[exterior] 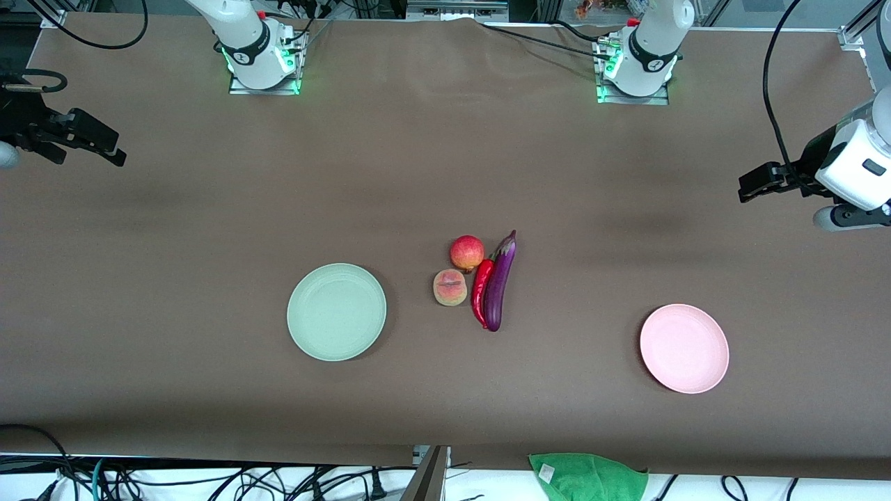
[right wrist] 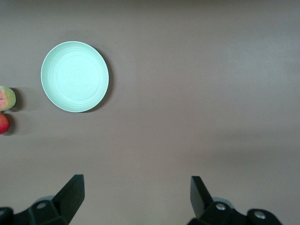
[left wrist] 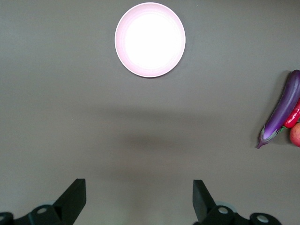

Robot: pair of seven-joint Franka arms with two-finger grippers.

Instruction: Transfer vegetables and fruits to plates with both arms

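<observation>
The red apple (exterior: 467,252), peach (exterior: 450,287), red chili (exterior: 481,292) and purple eggplant (exterior: 500,285) lie close together mid-table. The mint green plate (exterior: 337,312) lies toward the right arm's end and the pink plate (exterior: 684,348) toward the left arm's end; both are bare. My left gripper (exterior: 748,188) hangs open and empty at its end of the table. Its wrist view (left wrist: 139,197) shows the pink plate (left wrist: 150,39) and the eggplant (left wrist: 282,110). My right gripper (exterior: 111,149) hangs open and empty at its end. Its wrist view (right wrist: 137,194) shows the green plate (right wrist: 75,76) and the peach (right wrist: 6,98).
A green cloth (exterior: 588,476) hangs at the table edge nearest the front camera. Cables run along that edge and near both arm bases. Brown tabletop (exterior: 174,278) lies bare between the plates and the table ends.
</observation>
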